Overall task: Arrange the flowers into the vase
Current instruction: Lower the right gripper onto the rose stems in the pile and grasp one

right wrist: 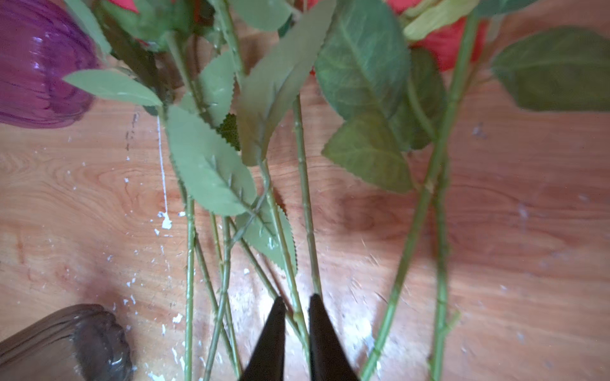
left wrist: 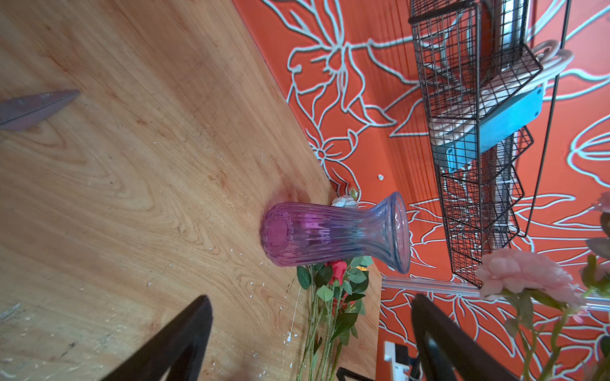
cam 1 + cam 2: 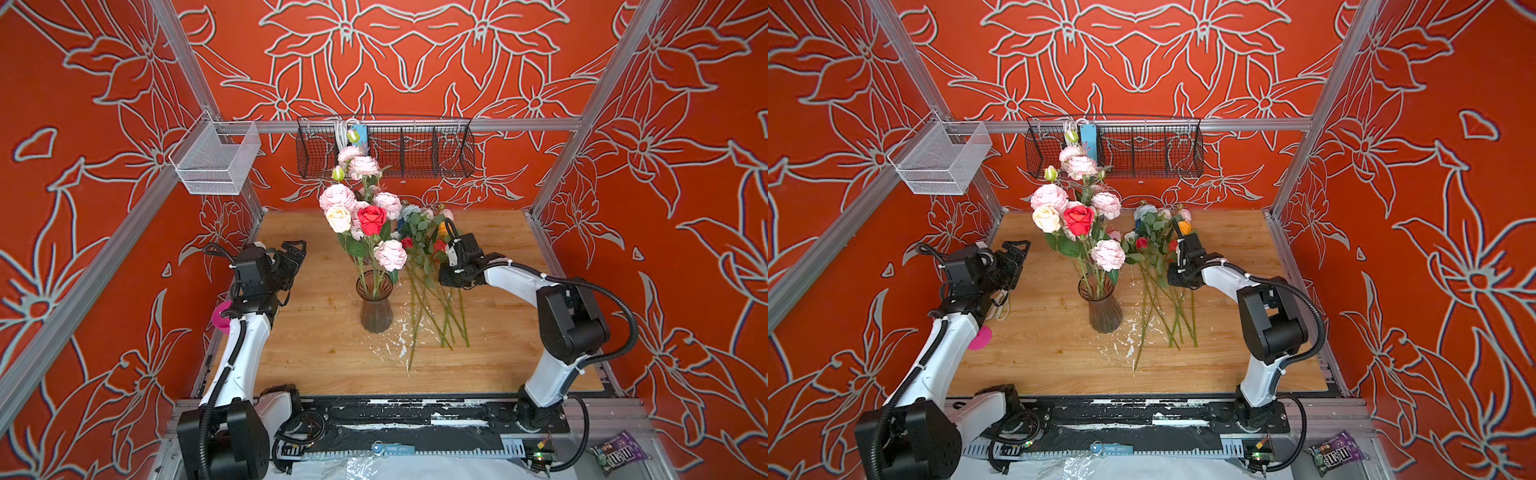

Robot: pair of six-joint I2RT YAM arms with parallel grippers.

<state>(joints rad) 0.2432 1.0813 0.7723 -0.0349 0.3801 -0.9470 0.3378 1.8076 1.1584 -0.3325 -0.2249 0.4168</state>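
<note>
Several flowers (image 3: 365,216) are seen in the vase (image 3: 375,309) in both top views, loose flowers (image 3: 417,227) laid beside it on the tabletop (image 3: 316,353). Left wrist: the left pincer (image 2: 312,297) is shown released. Right wrist: the right pincer (image 1: 297,301) is slightly open among the stems.

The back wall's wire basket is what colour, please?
Black; the basket shows best in a top view.

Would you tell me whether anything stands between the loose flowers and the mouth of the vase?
Yes: a low pink peony and a leaf below it overhang the mouth of the vase on the side facing the loose flowers.
</note>
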